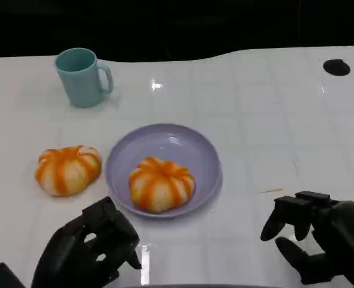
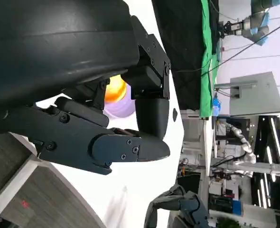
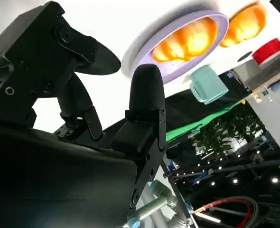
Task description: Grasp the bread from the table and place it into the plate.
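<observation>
**One bun lying in the plate, one on the worktop; both hands holding nothing**

The lavender plate (image 1: 165, 139) is sitting on the white glossy worktop (image 1: 273, 120), round and shallow with a smooth glazed rim catching a highlight. A bread bun (image 1: 161, 183) is resting inside it, toward the near rim: pumpkin-shaped, lobed, with orange stripes over a pale crust. A second bun (image 1: 68, 169) of the same shape and colouring is lying on the bare worktop, just beyond the left hand's fingers (image 1: 114, 225) and beside the plate, not touching it.

The left hand (image 1: 87, 249) is hovering near the robot's side of the worktop, matte black, its fingers loosely curled and parted, grasping nothing. In the left wrist view the left hand (image 2: 107, 137) is reaching out with an orange bun and the plate edge showing past it.

The right hand (image 1: 318, 237) is hanging well to the side of the plate, fingers bent and nearly closed, empty. In the right wrist view the right hand (image 3: 107, 123) is pointing its fingers toward the plate (image 3: 211, 52).

A teal ceramic mug (image 1: 81, 77), cylindrical with a loop handle, is standing upright far beyond the left hand's fingers.
</observation>
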Robot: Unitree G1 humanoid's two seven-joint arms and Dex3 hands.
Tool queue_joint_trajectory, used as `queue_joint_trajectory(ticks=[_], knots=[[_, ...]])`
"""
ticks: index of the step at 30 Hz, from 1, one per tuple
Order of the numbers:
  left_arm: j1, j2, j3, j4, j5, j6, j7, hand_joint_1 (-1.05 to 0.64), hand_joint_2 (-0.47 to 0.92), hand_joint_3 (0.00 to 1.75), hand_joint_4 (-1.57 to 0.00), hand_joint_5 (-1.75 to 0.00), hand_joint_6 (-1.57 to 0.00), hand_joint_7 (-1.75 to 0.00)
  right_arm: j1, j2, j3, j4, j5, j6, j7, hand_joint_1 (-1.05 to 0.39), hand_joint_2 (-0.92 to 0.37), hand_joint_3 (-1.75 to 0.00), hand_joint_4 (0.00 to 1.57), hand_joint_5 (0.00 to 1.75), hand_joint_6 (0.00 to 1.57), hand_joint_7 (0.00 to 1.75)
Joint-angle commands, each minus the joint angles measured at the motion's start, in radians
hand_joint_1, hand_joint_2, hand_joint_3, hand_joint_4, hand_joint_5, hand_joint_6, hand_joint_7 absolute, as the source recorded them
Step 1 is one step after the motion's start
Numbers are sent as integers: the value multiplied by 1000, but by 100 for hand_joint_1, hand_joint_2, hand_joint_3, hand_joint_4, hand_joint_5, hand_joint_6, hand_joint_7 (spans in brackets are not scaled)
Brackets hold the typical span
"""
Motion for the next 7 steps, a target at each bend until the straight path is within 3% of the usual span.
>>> queue_joint_trajectory(ticks=[1,7], knots=[[-5,8,7,10,1,-16,-1,-53,92,32,-66,-175,-58,-155,-7,-6,-5,14,8,5,-9,-10,-19,-126,84,172,82,125],[-7,8,8,11,2,-14,0,-53,92,31,-66,-175,-59,-154,-8,-8,-9,12,13,9,-7,-10,-20,-128,85,171,83,125]])
